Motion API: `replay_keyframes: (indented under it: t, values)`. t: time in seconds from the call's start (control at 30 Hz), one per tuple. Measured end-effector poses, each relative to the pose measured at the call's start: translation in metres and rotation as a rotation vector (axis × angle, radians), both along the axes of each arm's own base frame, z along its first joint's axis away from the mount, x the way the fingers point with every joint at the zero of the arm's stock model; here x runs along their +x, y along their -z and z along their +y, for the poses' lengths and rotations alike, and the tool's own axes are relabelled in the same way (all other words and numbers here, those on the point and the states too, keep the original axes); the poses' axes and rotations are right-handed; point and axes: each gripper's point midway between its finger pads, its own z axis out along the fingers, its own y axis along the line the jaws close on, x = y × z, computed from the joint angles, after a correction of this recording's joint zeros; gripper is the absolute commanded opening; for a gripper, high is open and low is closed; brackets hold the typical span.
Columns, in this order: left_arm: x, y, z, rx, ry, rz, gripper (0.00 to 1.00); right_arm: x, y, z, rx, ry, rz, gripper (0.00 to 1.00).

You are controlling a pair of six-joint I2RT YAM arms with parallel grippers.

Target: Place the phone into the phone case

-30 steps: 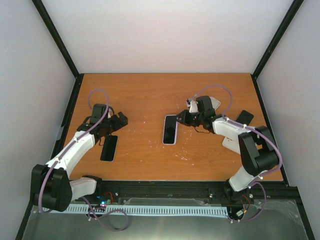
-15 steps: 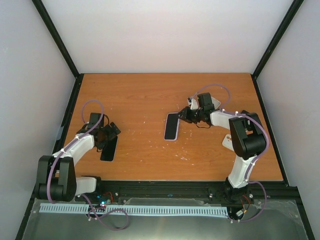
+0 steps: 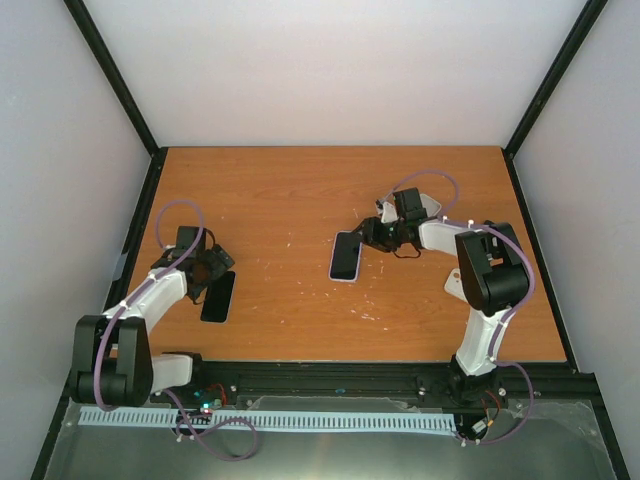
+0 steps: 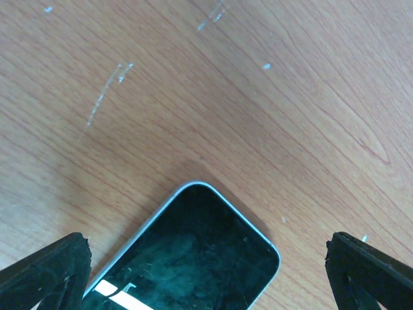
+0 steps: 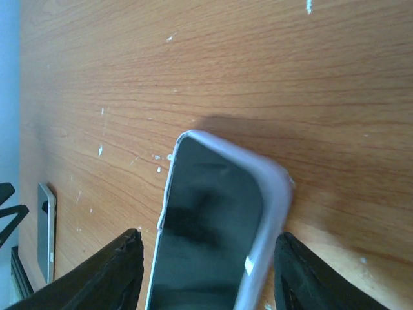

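Note:
The phone (image 3: 217, 297), black glass with a silver rim, lies flat on the wooden table (image 3: 290, 200) at the left. My left gripper (image 3: 212, 272) hangs over its far end, open wide. In the left wrist view one rounded end of the phone (image 4: 193, 258) lies between the two fingertips (image 4: 48, 268) of the left gripper (image 4: 206, 252). The phone case (image 3: 345, 257), lavender-rimmed and dark inside, rests mid-table. My right gripper (image 3: 368, 238) stands at its far end. In the right wrist view the case (image 5: 213, 219) looks blurred and tilted between the parted fingers (image 5: 103, 274) of the right gripper (image 5: 206, 258).
A white flat item (image 3: 430, 205), a black flat item (image 3: 489, 235) and another white one (image 3: 458, 285) lie at the table's right side, around the right arm. Black frame posts and white walls bound the table. The phone (image 5: 45, 229) shows far left in the right wrist view.
The right gripper's fingers have parted from the phone case, which has shifted slightly. The left gripper has drawn back over the phone's far end, still wide open.

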Motion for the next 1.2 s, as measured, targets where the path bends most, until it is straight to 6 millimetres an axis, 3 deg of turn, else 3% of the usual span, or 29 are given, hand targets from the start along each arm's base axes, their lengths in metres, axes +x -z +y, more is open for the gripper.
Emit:
replay_keyframes:
  t: [0.2, 0.4, 0.63, 0.87, 1.03, 1.2]
  values:
    - [-0.002, 0.010, 0.002, -0.009, -0.006, 0.029, 0.99, 0.001, 0.004, -0.012, -0.079, 0.035, 0.014, 0.67]
    - [-0.004, 0.015, -0.001, -0.018, 0.011, 0.044, 1.00, 0.010, -0.008, -0.041, -0.218, 0.129, -0.001, 0.65]
    - [-0.006, 0.019, -0.008, -0.065, 0.013, 0.038, 1.00, 0.040, -0.038, -0.102, -0.471, 0.349, -0.061, 0.52]
    - [0.000, 0.017, -0.016, -0.143, -0.026, 0.010, 0.99, 0.046, -0.035, -0.170, -0.622, 0.546, -0.028, 0.50]
    - [0.004, 0.013, -0.033, -0.251, -0.013, -0.023, 0.99, 0.045, -0.030, -0.181, -0.635, 0.601, -0.014, 0.48]
    - [-0.003, 0.010, -0.049, -0.336, -0.003, -0.018, 1.00, 0.054, -0.019, -0.182, -0.650, 0.621, 0.005, 0.45]
